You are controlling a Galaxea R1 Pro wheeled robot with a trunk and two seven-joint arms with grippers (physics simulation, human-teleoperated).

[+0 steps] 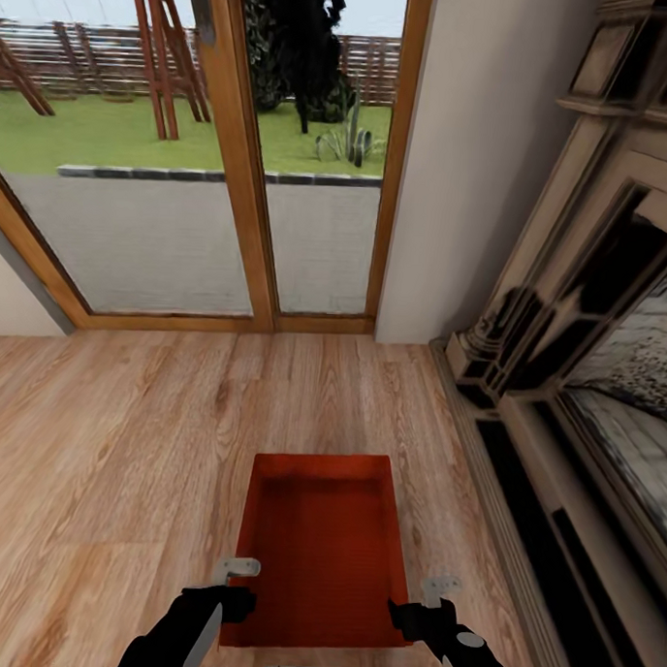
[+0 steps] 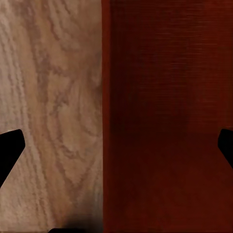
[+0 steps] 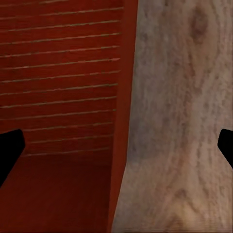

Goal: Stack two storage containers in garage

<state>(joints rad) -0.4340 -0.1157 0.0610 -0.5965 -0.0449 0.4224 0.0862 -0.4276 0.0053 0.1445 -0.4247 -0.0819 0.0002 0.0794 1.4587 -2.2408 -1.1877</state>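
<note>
**A:** Where are you in the job?

**B:** In the living room, I judge: light wood plank floor (image 1: 125, 441) all around me, wide glass doors (image 1: 205, 173) across the upper left of the head view with lawn beyond, and a big carved fireplace surround (image 1: 565, 363) down the right side. One storage container (image 1: 319, 556) sits low in the middle of the frame, open top up, right in front of me. So this is the pick-up of a box, not yet the carry.

**A:** And your grippers?

**B:** My left gripper (image 1: 235, 582) is at the box's left wall, my right gripper (image 1: 429, 600) at its right wall, both near the corners closest to me. In each wrist view the fingers stand wide apart, with a red wall running between them: wall and plank floor in the left wrist view (image 2: 165, 116), ribbed inner face and floor in the right (image 3: 63, 97). Both are spread, straddling the rims, not pinching yet as far as I can tell.

**A:** Next move?

**B:** I think closing both on the walls evenly, then lifting level so the box doesn't twist.

**A:** Room to move?

**B:** Open floor to the left and ahead up to the door frame. The fireplace base is near on the right, so I'd keep my right elbow and the box's right edge off it.
</note>
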